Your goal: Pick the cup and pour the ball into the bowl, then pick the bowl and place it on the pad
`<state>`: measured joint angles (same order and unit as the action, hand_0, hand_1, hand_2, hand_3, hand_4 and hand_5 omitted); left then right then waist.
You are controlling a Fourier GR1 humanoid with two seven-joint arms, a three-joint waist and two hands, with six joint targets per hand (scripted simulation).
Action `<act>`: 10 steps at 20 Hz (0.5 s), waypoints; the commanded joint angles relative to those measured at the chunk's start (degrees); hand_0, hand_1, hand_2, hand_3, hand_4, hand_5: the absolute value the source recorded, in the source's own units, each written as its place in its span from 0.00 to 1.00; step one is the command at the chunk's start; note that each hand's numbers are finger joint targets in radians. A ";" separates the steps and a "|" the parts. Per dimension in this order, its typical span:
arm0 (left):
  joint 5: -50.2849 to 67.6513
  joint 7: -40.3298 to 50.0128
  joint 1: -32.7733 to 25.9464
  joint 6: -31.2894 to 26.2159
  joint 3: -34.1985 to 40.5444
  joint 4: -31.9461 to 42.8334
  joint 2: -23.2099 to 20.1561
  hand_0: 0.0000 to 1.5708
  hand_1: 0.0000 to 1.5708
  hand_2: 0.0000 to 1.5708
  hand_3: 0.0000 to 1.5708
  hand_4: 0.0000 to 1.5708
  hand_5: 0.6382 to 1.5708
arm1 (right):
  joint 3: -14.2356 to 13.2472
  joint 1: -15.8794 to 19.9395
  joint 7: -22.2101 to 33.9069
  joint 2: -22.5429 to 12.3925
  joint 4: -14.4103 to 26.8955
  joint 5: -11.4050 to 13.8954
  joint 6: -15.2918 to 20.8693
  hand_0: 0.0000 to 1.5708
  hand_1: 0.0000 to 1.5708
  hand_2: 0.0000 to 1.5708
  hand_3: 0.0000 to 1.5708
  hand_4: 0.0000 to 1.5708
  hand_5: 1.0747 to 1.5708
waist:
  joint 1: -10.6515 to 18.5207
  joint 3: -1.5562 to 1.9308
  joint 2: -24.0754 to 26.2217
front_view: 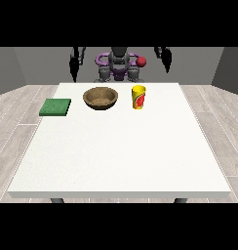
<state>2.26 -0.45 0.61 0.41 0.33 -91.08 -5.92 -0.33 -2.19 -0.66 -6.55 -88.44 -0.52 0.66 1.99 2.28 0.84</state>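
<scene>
A yellow cup (138,97) with a red mark stands upright on the white table (121,151), at the far middle. Left of it sits a brown wooden bowl (100,97), a small gap apart. A flat green pad (55,107) lies further left, near the table's left edge. A red ball (141,61) shows higher in the picture than the cup, beside the robot's torso. The hand at the view's left (73,63) and the hand at the view's right (165,57) hang behind the table's far edge, fingers relaxed, holding nothing, well away from cup and bowl.
The robot's grey and purple torso (119,66) stands behind the far edge. Wood-look floor surrounds the table. The table's near half is bare white surface.
</scene>
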 commanded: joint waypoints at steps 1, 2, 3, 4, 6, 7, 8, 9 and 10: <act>0.01 2.14 0.52 -0.15 0.54 -3.34 -1.66 0.00 0.00 0.00 0.00 0.00 0.99 | -0.19 0.33 1.99 -1.04 -3.36 -0.21 -0.14 0.00 0.00 0.00 0.00 0.00 1.00 | -0.02 -1.43 8.43; 0.07 2.89 0.64 -0.34 0.52 -3.78 -2.01 0.00 0.00 0.00 0.00 0.00 0.99 | -0.29 0.41 2.64 -1.24 -3.94 -0.39 -0.21 0.00 0.00 0.00 0.00 0.00 1.00 | -0.23 -1.55 9.86; 0.13 3.60 0.81 -0.42 0.57 -4.41 -2.33 0.00 0.00 0.00 0.00 0.00 0.99 | -0.35 0.54 3.48 -1.46 -4.51 -0.41 -0.14 0.00 0.00 0.00 0.00 0.00 1.00 | -0.20 -1.70 11.34; 0.20 4.42 1.01 -0.57 0.54 -5.03 -2.65 0.00 0.00 0.00 0.00 0.00 0.99 | -0.56 0.60 4.15 -1.88 -5.15 -0.43 -0.15 0.00 0.00 0.00 0.00 0.00 1.00 | -0.44 -1.77 12.90; 0.45 6.29 1.21 -0.76 0.45 -5.86 -3.05 0.00 0.00 0.00 0.00 0.00 0.99 | -0.89 0.82 5.86 -2.65 -6.43 -0.62 -0.27 0.00 0.00 0.00 0.00 0.00 1.00 | -1.04 -2.07 15.58; 7.30 11.39 5.66 0.55 4.03 -5.91 0.04 0.00 0.00 0.00 0.00 0.00 0.99 | -6.62 0.45 4.72 -7.06 -6.49 -10.46 -8.81 0.00 0.00 0.00 0.00 0.00 1.00 | -4.60 -2.20 11.92; 5.30 12.84 5.44 2.65 1.76 -7.81 1.61 0.00 0.00 0.00 0.00 0.00 0.99 | -8.50 -0.55 5.15 -8.26 -5.80 -13.19 -10.84 0.00 0.00 0.00 0.00 0.00 1.00 | -4.09 -2.19 12.80; 7.02 16.54 9.49 2.45 3.61 -9.45 -0.16 0.00 0.00 0.00 0.00 0.00 0.99 | -9.46 2.81 7.28 -8.30 -5.98 -13.51 -9.55 0.00 0.00 0.00 0.00 0.00 1.00 | -2.90 -2.23 11.18; 6.71 13.66 7.45 2.52 4.58 -8.01 -0.23 0.00 0.00 0.00 0.00 0.00 0.99 | -7.66 2.38 9.93 -7.07 -9.92 -13.27 -8.76 0.00 0.00 0.00 0.00 0.00 1.00 | -4.87 -2.28 10.23</act>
<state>6.49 9.68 5.50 1.63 2.75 -97.61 -6.55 -5.67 -1.02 5.19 -11.98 -94.65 -8.78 -5.37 -0.79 0.35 11.77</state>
